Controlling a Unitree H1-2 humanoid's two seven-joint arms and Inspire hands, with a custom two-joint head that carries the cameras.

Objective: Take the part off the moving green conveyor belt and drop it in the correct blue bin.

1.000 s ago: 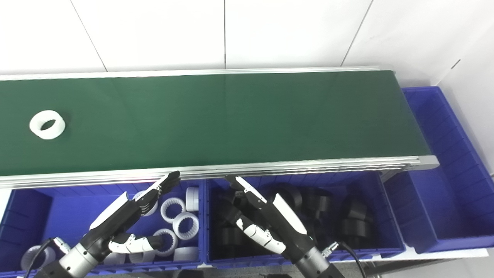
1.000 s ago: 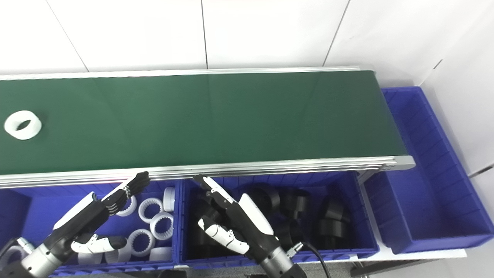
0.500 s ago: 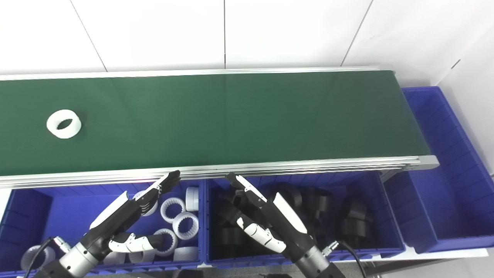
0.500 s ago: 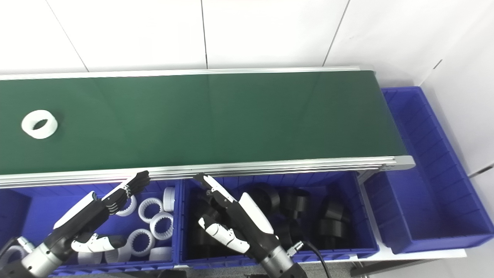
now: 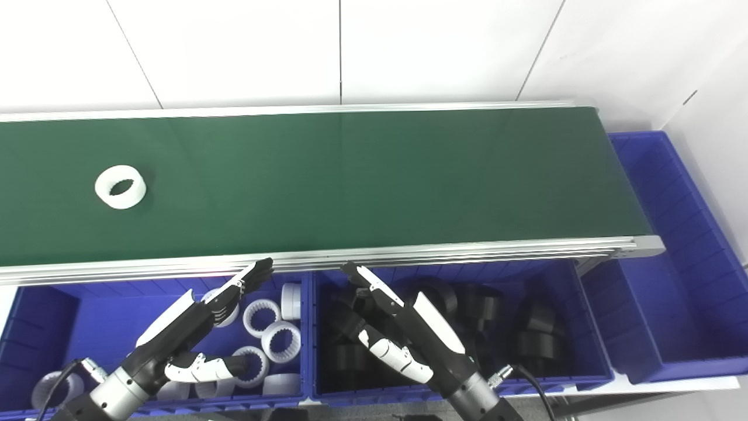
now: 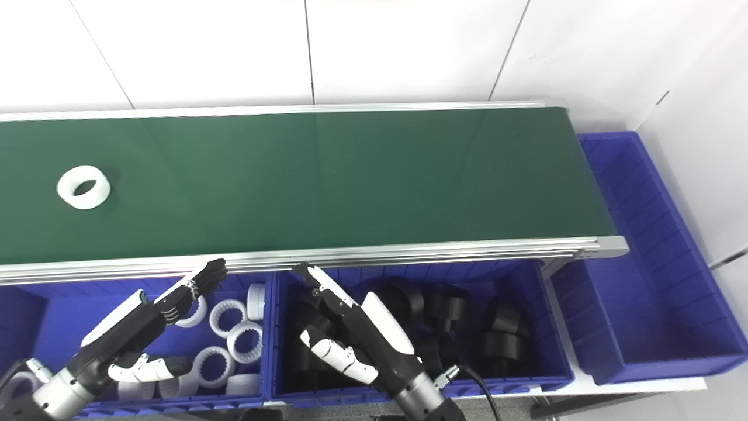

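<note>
Left eye view has both hands spread and empty: left hand over the bin of white rings, right hand over the black-parts bin. White ring rides the green belt, well up-left of the left hand, so they're probably parked waiting for it.

White tiled wall (grey seams)

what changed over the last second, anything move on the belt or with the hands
The white plastic ring rode the green conveyor belt toward the right, from near the left edge to a spot further in. Nothing was taken hold of or let go. The left hand and right hand stayed open over the blue bins of white rings and black rings; the camera did not shift.
</note>
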